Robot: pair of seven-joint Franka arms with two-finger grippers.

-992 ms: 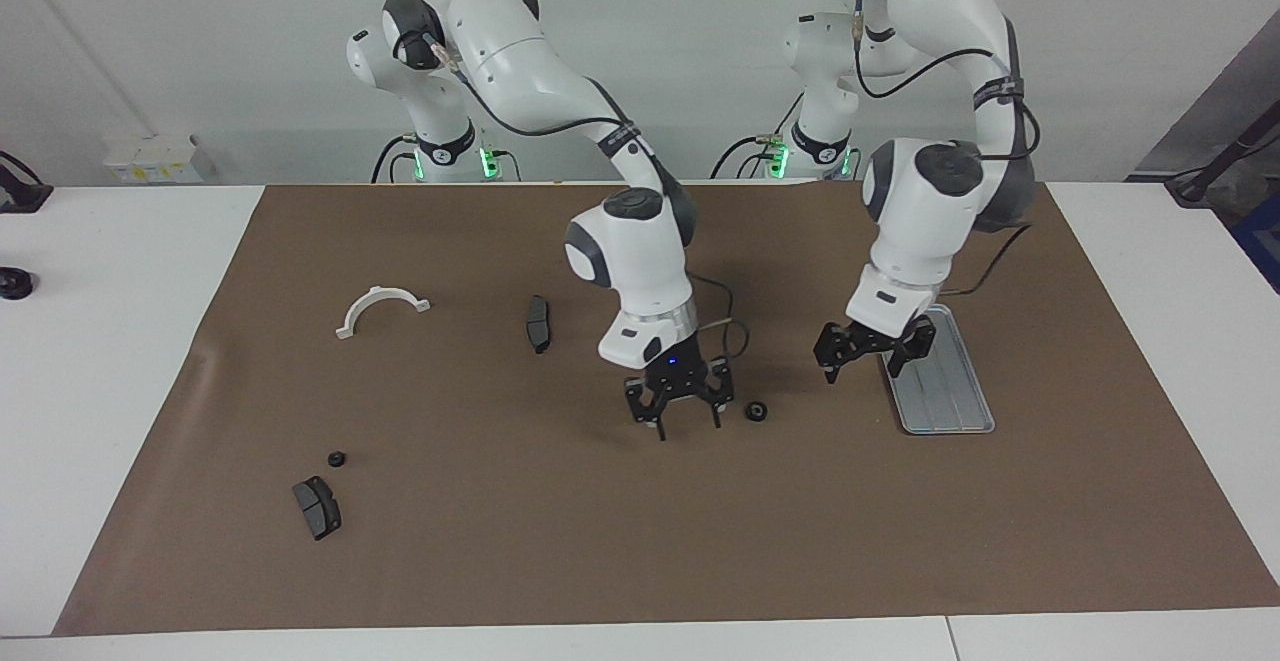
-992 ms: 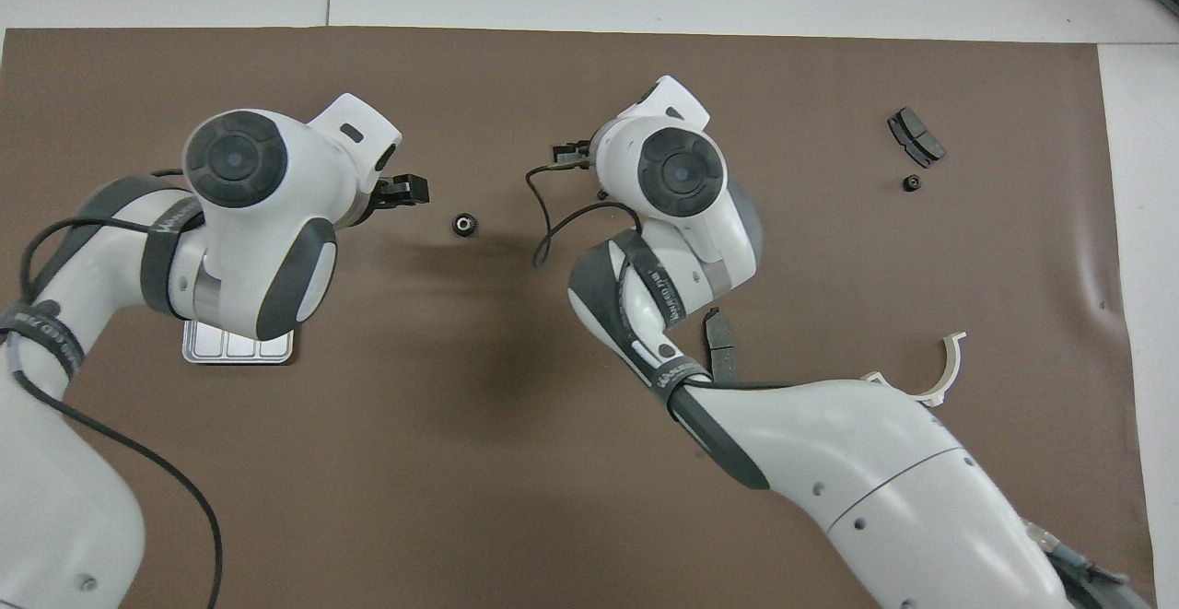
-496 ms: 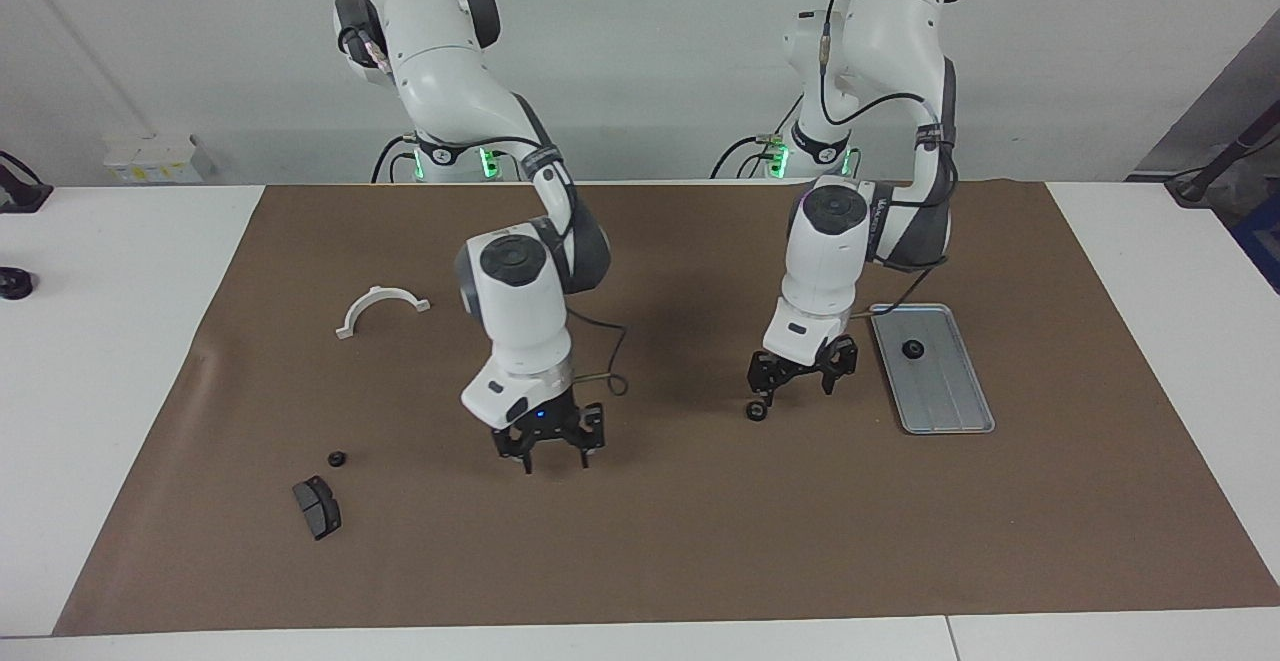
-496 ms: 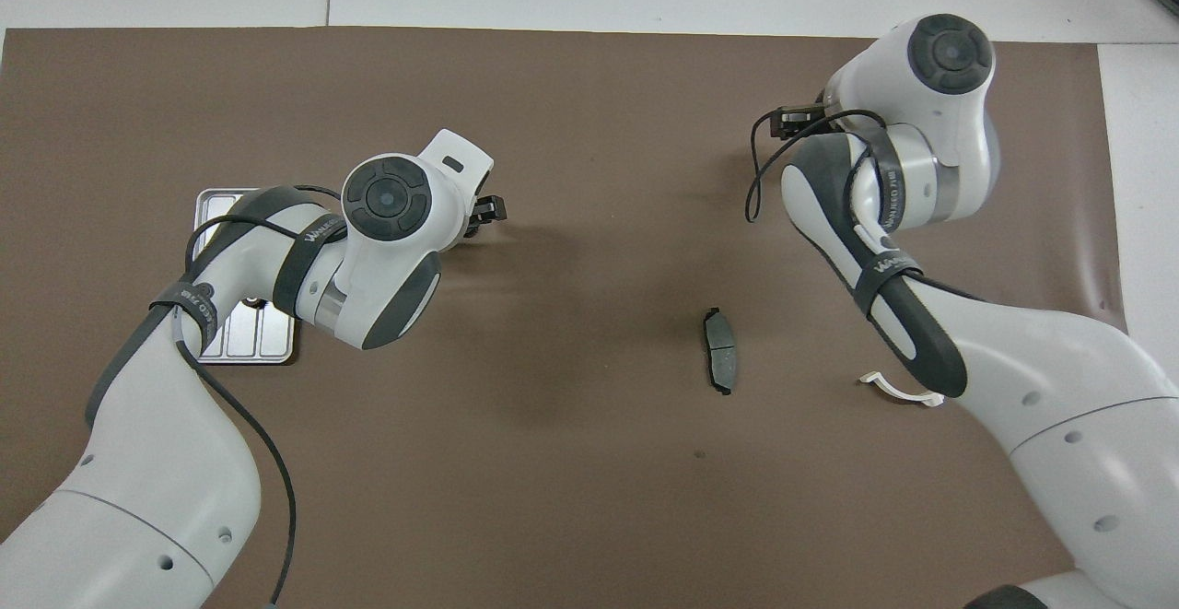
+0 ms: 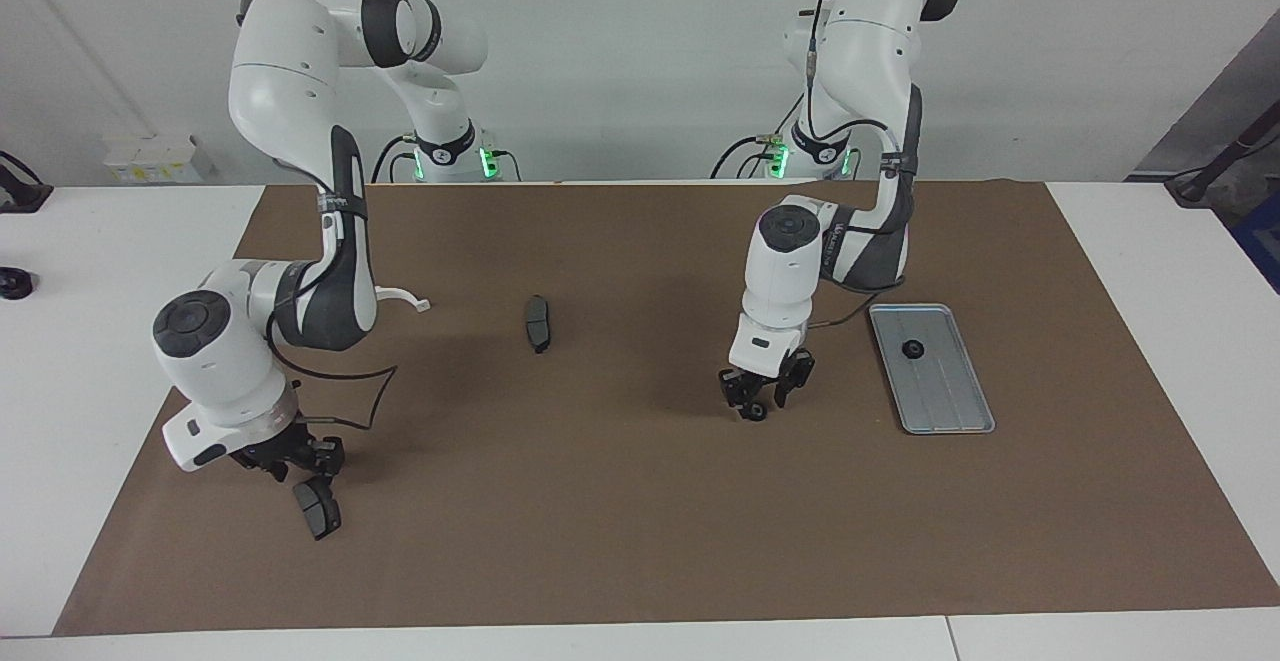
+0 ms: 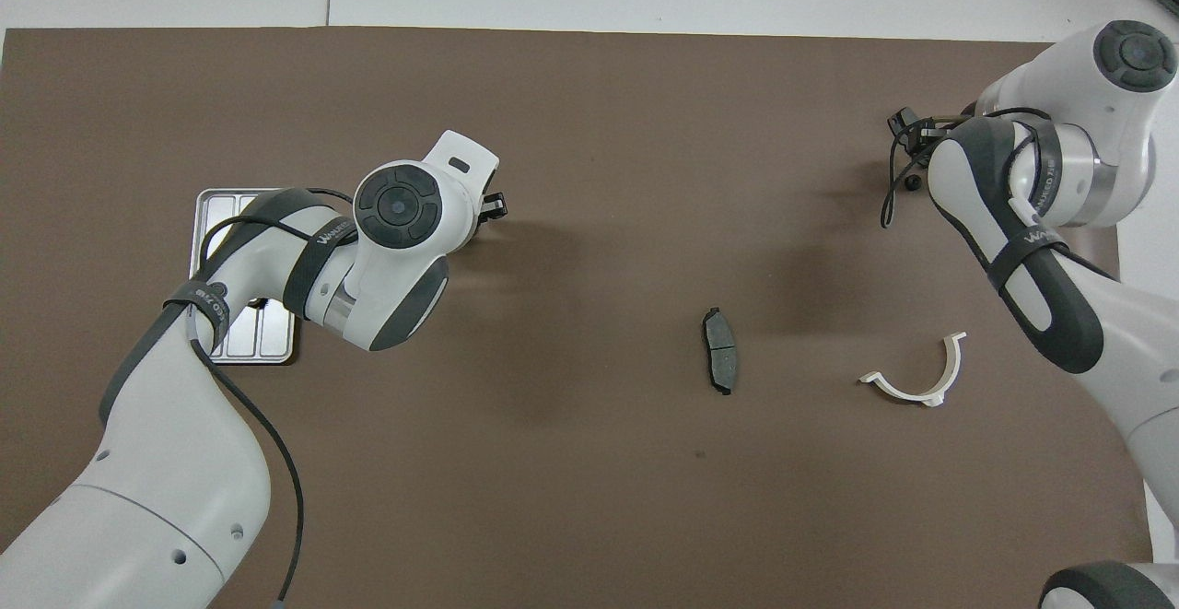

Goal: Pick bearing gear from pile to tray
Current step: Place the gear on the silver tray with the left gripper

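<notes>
One gear (image 5: 912,349) lies on the tray (image 5: 950,411), at the left arm's end of the table. The left gripper (image 5: 762,401) is down beside the tray, around a second gear (image 5: 757,411). The right gripper (image 5: 290,458) is just above a brake pad (image 5: 318,509). Between the grippers lies another brake pad (image 5: 538,322), with the half-ring bracket (image 6: 916,379) toward the right arm's end.

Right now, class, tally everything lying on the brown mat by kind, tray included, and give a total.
Black gears: 3
Dark grey brake pads: 2
White half-ring bracket: 1
Metal tray: 1
Total: 7
</notes>
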